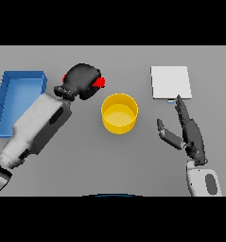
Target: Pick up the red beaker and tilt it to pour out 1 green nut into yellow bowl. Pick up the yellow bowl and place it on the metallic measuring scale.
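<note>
One red beaker (99, 82) is held in the left hand; one yellow bowl (119, 113), one metallic measuring scale (170, 82) and one blue tray (19, 101) sit on the grey worktop (133, 160). The bowl is round, smooth and deep, near the worktop's middle. The scale is a flat pale square toward the far right. The tray is a shallow rectangle at the left edge. The left hand (81, 80) curls round the beaker, mostly hiding it, just beside the bowl's far-left rim. The right hand (187, 130) rests with fingers straight, near the scale.

A blue tray (20, 75) sits at the grey table's (114, 160) left edge
</note>
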Controlling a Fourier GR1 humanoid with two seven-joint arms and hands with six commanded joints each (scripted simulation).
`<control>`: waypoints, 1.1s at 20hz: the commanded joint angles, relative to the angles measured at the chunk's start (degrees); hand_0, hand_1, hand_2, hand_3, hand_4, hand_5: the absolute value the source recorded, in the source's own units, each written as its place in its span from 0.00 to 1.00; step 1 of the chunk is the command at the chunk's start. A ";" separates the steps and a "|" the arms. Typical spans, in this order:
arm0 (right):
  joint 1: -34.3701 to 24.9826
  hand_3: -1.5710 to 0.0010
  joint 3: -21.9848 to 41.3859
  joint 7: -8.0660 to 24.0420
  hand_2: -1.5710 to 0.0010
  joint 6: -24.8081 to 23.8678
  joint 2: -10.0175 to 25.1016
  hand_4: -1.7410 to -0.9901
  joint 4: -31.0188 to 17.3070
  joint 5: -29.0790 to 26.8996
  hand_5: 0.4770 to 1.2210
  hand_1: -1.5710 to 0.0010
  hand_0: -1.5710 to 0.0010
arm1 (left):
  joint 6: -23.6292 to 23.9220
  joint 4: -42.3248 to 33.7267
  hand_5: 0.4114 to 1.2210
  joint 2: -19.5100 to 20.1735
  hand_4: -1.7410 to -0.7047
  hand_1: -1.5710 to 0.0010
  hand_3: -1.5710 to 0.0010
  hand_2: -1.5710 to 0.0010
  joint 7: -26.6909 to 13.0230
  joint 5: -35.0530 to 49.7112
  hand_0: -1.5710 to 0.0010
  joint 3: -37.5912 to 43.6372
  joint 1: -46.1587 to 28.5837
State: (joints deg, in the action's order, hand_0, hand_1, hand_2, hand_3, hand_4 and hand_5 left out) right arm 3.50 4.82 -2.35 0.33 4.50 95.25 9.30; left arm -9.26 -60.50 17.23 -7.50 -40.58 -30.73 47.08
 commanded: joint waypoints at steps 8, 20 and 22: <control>-0.53 1.00 -1.43 0.56 1.00 0.64 -1.69 0.59 -1.46 -3.56 0.20 1.00 1.00 | -12.09 5.11 1.00 0.72 0.05 0.00 0.17 0.00 -2.50 -7.91 0.00 -12.71 11.02; -1.06 1.00 -1.83 1.21 1.00 0.34 -1.08 0.60 -0.80 -3.41 0.17 1.00 1.00 | -13.87 10.63 1.00 -0.80 0.00 0.00 0.03 0.00 2.93 -16.00 0.00 -28.14 21.61; -0.89 1.00 -1.68 1.02 1.00 0.68 -1.36 0.61 -1.04 -3.74 0.17 1.00 1.00 | -14.62 11.15 1.00 -1.06 0.00 0.00 0.02 0.00 2.55 -17.45 0.00 -30.91 22.57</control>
State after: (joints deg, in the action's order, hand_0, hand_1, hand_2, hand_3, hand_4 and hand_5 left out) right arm 2.61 3.15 -1.43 1.02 3.13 94.21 5.56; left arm -23.91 -49.34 16.17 -4.97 -57.91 -61.64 69.63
